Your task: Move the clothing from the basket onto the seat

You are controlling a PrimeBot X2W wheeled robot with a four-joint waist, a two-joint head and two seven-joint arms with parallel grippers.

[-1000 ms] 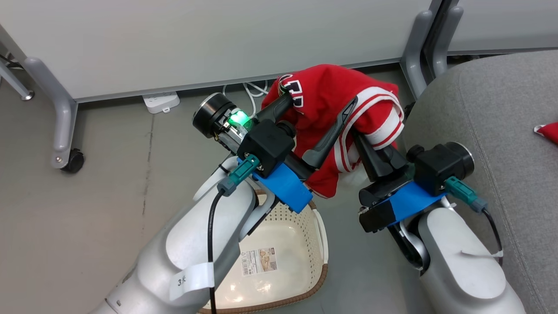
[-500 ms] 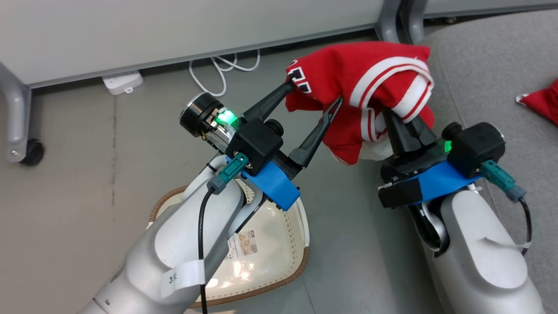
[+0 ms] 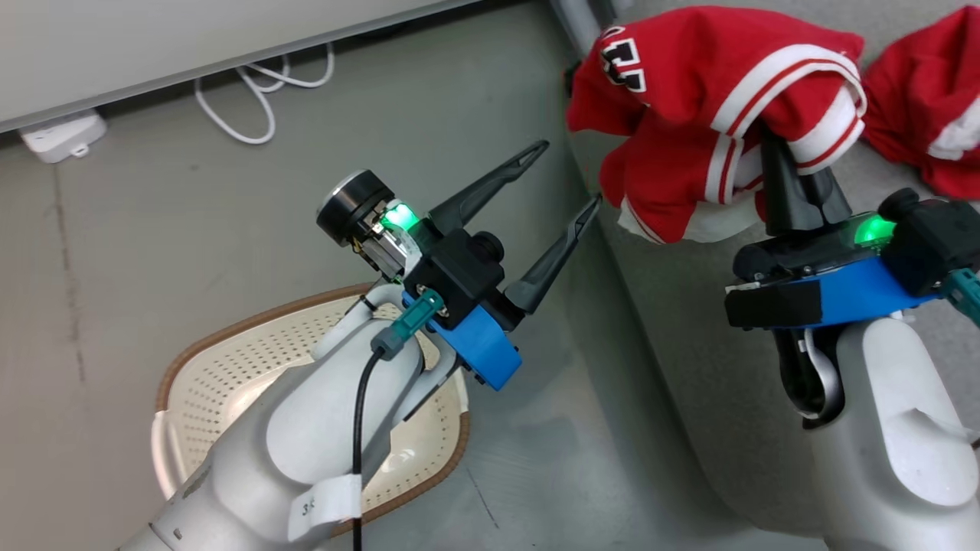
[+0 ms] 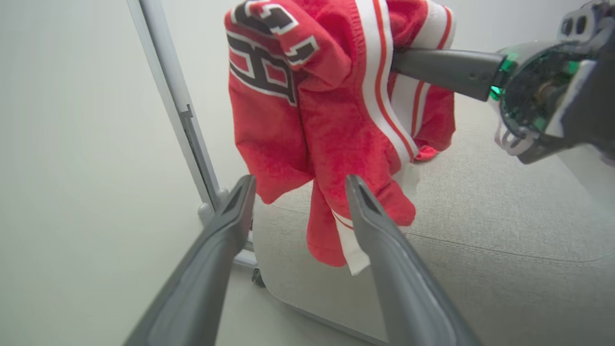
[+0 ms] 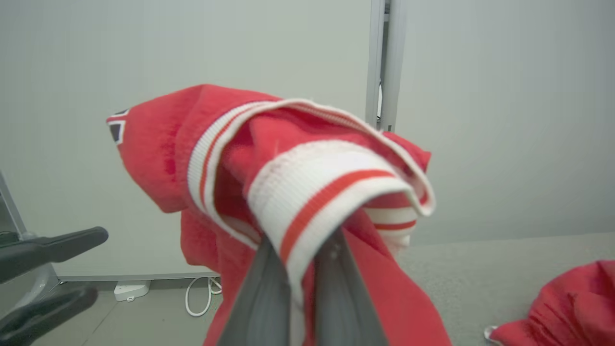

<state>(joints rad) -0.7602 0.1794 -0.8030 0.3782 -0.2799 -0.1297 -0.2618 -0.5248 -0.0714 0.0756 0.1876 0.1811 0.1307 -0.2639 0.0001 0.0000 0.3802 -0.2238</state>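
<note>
At the seat (image 3: 674, 306) edge: the head camera had swung right over the last second, so the frame shift wasn't the furniture moving. Basket (image 3: 230, 360) sat on the floor behind the left arm. The part in view held no clothing, and the forearm hid the rest. Clothing (image 3: 689, 92) had gone from hanging over the floor beside the seat to hanging over the seat's edge, near a second red garment (image 3: 926, 99) already lying on the cushion. Left gripper (image 3: 566, 174) had come off the cloth: jaws wide, empty, just short of the hem. Right gripper (image 3: 781, 164) carried it alone, jaws pinched shut on the striped trim. My read: lift-out done, only the drop left. Garment hung bunched over the right jaws, long axis roughly vertical, loose hem pointing down at the cushion, numbered panel facing the left gripper.
</note>
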